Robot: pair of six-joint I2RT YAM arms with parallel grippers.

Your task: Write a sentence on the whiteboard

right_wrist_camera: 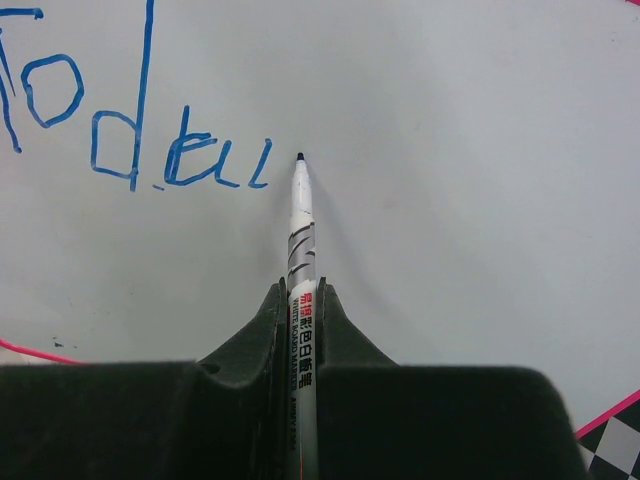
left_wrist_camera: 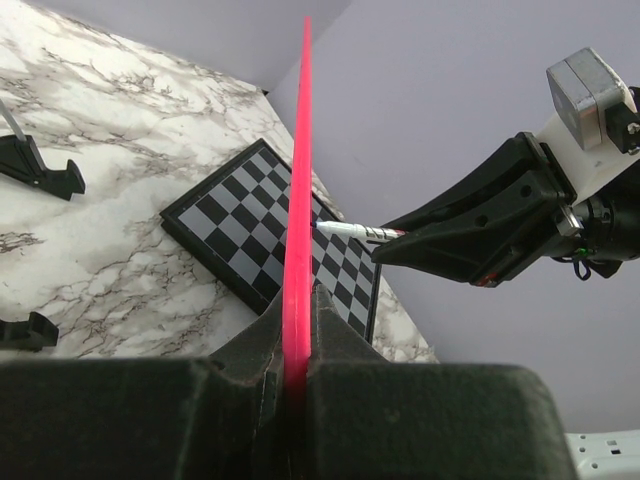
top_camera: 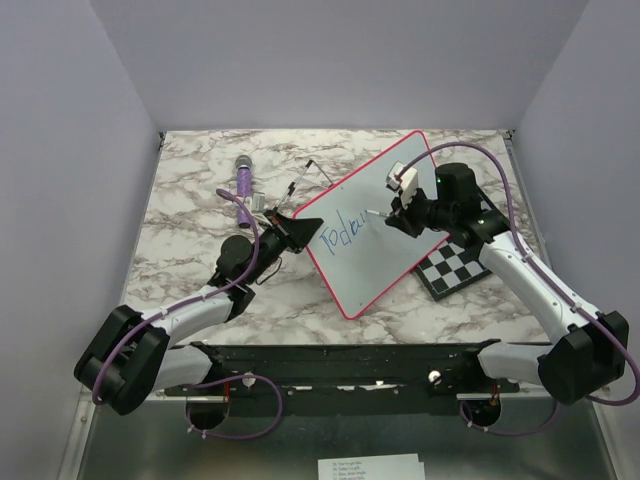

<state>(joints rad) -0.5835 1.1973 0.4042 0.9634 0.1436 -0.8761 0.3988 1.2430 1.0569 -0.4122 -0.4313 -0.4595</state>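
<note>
So the left end effector point(left_wrist_camera: 297, 300) is clamping the pink rim of the whiteboard point(top_camera: 375, 230) on its left side. I'm guessing that's so the board isn't sliding or wobbling while the other arm is writing. The board is sitting mid-desk point(top_camera: 190, 190), reaching toward the right edge and partly covering a chessboard point(top_camera: 455, 268). From the left wrist view it's looking tipped up rather than lying flat. The right end effector point(right_wrist_camera: 300, 290) is pinching a whiteboard marker point(right_wrist_camera: 300, 215) tight and pointing it straight at the white surface. The sentence point(right_wrist_camera: 138, 130) is reading roughly "Today" in blue so far, and the tip is sitting just right of the last stroke, though I can't tell if it's actually touching. I'm thinking most of the writing is done already.
</note>
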